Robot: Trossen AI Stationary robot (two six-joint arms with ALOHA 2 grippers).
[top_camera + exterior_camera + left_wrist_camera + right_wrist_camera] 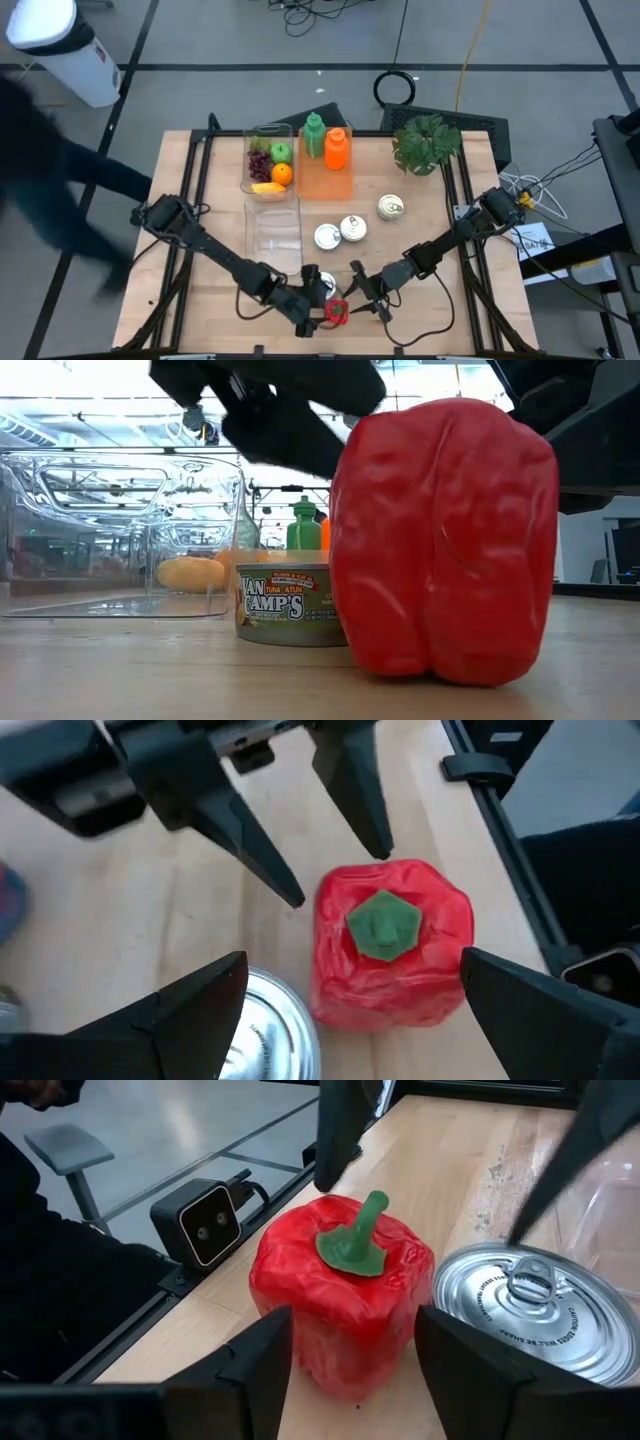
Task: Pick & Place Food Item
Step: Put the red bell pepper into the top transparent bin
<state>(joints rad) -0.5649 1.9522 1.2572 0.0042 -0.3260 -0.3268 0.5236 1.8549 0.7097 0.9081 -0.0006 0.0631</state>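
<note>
A red bell pepper with a green stem stands upright on the wooden table near its front edge. A tuna can sits right beside it. My left gripper is wide open above them, one finger over the can and the other past the pepper's opposite side, touching neither. My right gripper is open, its two fingers on either side of the pepper's near face. My right gripper comes at the pepper nearly level from the table's right. Its fingertips stand close by the pepper's side, but I cannot tell whether they touch it. The pepper rests on the table on its base.
Farther back lie an empty clear container, a clear box of fruit, an orange tray with two bottles, three cans and a plant. A small camera sits at the table's front edge.
</note>
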